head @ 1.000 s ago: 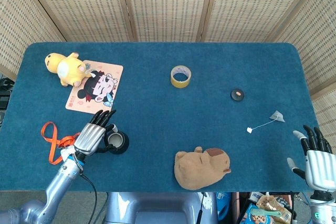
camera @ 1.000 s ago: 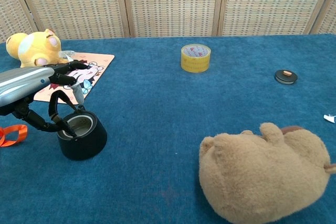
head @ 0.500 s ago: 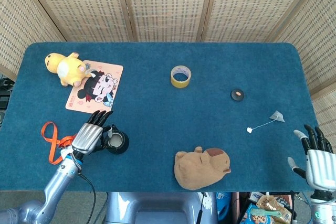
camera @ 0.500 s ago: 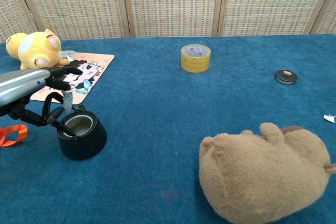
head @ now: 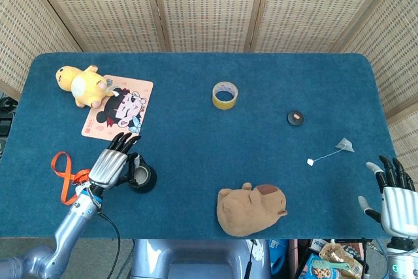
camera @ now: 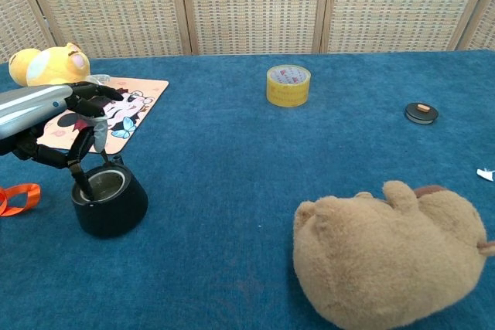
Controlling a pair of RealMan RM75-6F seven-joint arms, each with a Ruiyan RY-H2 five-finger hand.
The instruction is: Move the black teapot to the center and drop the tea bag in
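Note:
The black teapot (head: 142,178) (camera: 108,201) stands open-topped near the table's front left. My left hand (head: 112,167) (camera: 56,116) reaches over it from the left, and its dark fingers hook the thin bail handle above the pot's mouth. The tea bag (head: 345,144) lies at the far right, its string running to a white tag (head: 311,161) (camera: 485,174). A small black lid (head: 295,117) (camera: 421,113) lies further back on the right. My right hand (head: 394,196) hovers open off the table's front right corner, holding nothing.
A brown plush (head: 250,209) (camera: 389,253) lies front centre. A yellow tape roll (head: 225,95) (camera: 288,85) sits at back centre. A yellow plush (head: 80,83), a cartoon card (head: 119,107) and an orange lanyard (head: 65,176) lie at the left.
My left hand has drawn back to the left, its fingers closing on the handle, and the teapot has shifted slightly left with it. The right hand has barely moved.

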